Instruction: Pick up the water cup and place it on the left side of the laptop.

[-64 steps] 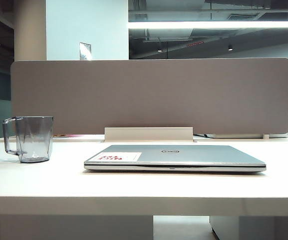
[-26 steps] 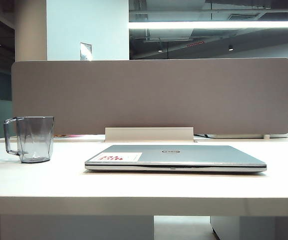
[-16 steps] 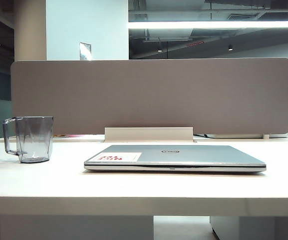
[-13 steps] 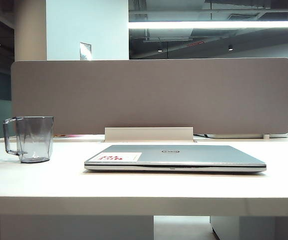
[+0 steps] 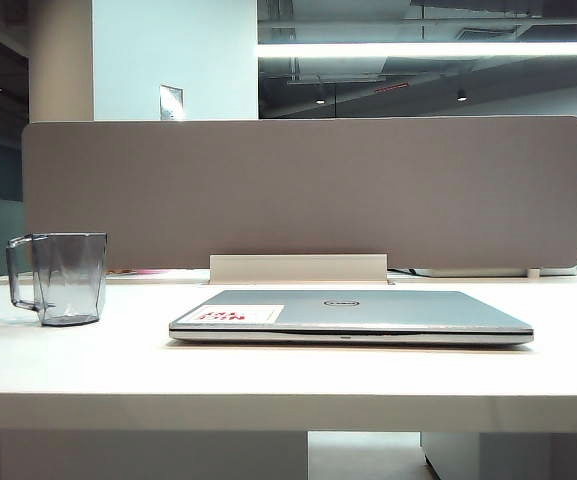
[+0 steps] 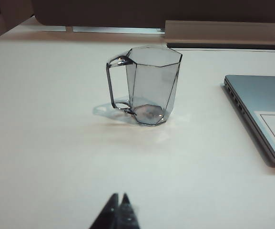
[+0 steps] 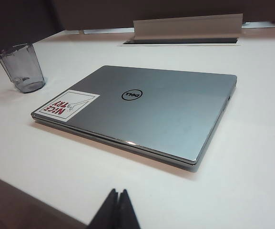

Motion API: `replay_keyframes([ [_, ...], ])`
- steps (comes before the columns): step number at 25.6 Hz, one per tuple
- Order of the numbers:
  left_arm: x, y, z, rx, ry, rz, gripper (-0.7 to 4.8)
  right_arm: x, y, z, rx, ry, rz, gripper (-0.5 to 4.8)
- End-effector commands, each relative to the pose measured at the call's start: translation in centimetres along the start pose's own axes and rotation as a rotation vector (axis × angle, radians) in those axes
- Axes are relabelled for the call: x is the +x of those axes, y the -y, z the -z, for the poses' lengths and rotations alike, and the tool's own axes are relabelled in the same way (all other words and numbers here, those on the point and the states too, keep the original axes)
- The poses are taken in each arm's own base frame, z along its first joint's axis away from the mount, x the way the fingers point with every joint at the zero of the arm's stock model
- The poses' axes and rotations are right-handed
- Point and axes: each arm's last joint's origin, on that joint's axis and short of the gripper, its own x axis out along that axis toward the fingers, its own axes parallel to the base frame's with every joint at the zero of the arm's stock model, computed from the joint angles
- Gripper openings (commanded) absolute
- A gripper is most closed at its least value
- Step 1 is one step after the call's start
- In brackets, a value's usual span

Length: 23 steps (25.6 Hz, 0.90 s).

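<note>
We are looking across a white desk (image 5: 288, 375) where the water cup (image 5: 66, 277) is standing upright, well to the left of the closed laptop (image 5: 353, 315) and apart from it, its handle pointing away from the laptop. A grey partition panel (image 5: 303, 190) is rising behind both. We are seeing the left gripper (image 6: 117, 210) hovering low over the bare desk, short of the cup, its fingertips pressed together and holding nothing. The right gripper (image 7: 117, 206) is hanging near the laptop's front edge, fingertips likewise pressed together and empty. The white sticker (image 7: 66, 106) is facing it.
</note>
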Motion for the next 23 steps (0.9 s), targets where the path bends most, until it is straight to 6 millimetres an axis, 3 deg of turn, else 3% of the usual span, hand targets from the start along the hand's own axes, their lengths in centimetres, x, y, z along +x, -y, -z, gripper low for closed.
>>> replay_keyframes([
  [1, 0.0, 0.0, -0.1, -0.006, 0.008, 0.0, -0.06, 0.0, 0.0, 0.0, -0.031, 0.014, 0.011, -0.06],
  [4, 0.0, 0.0, -0.1, -0.006, 0.007, 0.0, -0.06, 0.0, 0.2, -0.5, -0.136, 0.055, 0.085, -0.06],
  [10, 0.0, 0.0, -0.1, -0.006, 0.008, 0.0, -0.06, -0.2, 1.0, -0.6, -0.094, 0.076, 0.348, -0.06],
  [19, 0.0, 0.0, -0.1, -0.006, 0.008, 0.0, -0.06, -0.5, 1.5, -0.9, -0.084, 0.118, 0.578, -0.06],
  [23, 0.0, 0.0, -0.1, -0.006, 0.007, 0.0, -0.06, -0.5, 1.5, -0.9, -0.086, 0.126, 0.587, -0.06],
])
